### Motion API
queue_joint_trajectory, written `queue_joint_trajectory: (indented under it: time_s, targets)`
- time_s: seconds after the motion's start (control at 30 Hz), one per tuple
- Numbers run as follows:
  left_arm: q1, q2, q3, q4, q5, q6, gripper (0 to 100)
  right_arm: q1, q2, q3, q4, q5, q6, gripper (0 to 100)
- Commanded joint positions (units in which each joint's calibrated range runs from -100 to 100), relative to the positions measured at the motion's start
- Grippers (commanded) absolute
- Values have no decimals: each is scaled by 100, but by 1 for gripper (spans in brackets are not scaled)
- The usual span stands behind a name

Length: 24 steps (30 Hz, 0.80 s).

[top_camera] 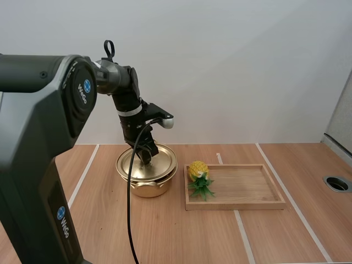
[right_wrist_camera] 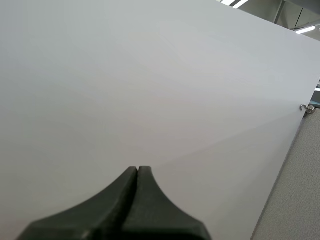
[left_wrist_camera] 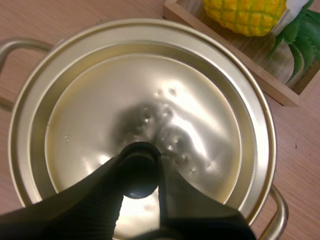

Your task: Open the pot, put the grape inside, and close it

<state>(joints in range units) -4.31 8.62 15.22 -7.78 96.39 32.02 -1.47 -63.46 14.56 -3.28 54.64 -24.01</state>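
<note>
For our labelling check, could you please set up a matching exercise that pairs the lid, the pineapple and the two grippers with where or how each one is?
Column one:
1. lid
2. pineapple
3. left gripper
4. right gripper

Column two:
A. at the wooden tray's end nearest the pot
B. shut on nothing
C. covering the pot
D. pinching the lid's knob

Pairs: 1-C, 2-A, 3-D, 4-B.
</note>
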Motion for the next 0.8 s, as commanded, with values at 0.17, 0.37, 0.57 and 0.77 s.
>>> queue_joint_trajectory:
  time_s: [0.17, 0.37, 0.57, 0.77]
  targets:
    - [3, -23, -8, -135, 34, 59, 0, -19, -65, -36, -44, -181, 23, 0]
    - [-64, -10, -8, -56, 14, 58, 0, -19, -65, -36, -44, -181, 23, 0]
    - [-79, 172, -8, -58, 65, -20, 0, -19, -65, -36, -44, -181, 23, 0]
    - [-79, 188, -8, 74, 38, -63, 0, -19, -65, -36, -44, -181, 23, 0]
